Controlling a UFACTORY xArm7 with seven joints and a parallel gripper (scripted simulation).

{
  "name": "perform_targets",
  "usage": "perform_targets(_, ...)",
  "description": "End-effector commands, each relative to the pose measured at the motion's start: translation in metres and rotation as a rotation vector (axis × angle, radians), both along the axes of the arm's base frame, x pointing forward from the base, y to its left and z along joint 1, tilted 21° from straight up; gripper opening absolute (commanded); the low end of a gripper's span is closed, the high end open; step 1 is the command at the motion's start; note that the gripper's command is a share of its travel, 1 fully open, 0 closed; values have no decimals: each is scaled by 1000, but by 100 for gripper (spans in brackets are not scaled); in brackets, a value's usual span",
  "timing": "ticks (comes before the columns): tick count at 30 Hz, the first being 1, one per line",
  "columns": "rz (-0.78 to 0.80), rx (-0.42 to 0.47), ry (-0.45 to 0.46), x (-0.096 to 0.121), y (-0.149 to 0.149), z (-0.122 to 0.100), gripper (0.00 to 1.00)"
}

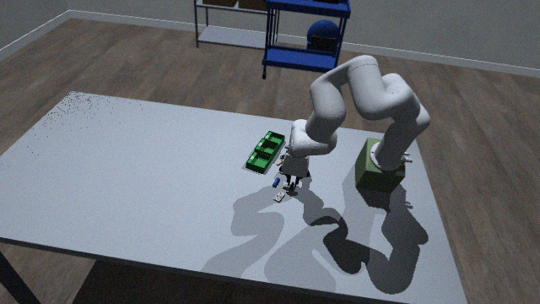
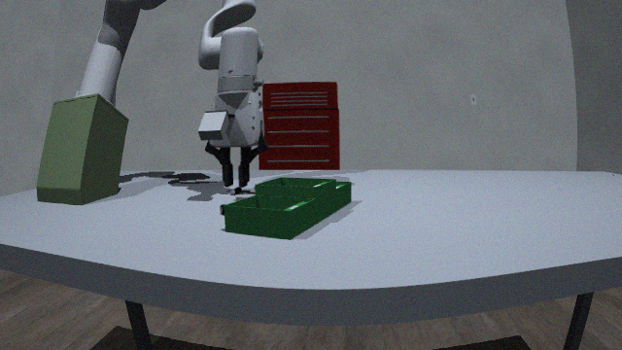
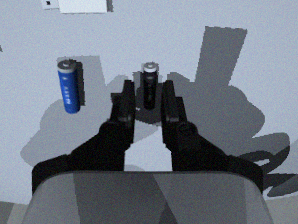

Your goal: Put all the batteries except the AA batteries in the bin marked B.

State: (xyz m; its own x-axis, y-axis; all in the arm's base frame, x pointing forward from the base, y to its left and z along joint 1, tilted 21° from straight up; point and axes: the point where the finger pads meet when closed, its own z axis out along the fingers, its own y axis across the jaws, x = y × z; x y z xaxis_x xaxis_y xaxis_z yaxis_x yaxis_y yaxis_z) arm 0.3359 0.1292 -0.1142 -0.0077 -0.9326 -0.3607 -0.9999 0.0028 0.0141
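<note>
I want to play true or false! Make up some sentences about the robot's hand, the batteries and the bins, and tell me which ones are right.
1. The blue battery lies on the table. True.
2. The hand is squeezing the blue battery. False: its fingers stand apart with the black battery between them, and the blue battery lies off to one side.
3. The bins are red. False: they are green.
4. The black battery has a pale end. True.
5. The black battery is inside a bin. False: it lies on the table.
</note>
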Motion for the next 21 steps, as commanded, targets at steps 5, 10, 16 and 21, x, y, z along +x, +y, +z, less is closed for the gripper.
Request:
perform_targets(5,-1,0,-3,0,3,-9,23)
perform_targets(10,-1,0,-3,0,4,-11,23)
perform_targets(16,-1,0,-3,0,4,-11,23)
perform_targets(21,-1,0,-3,0,4,-11,23)
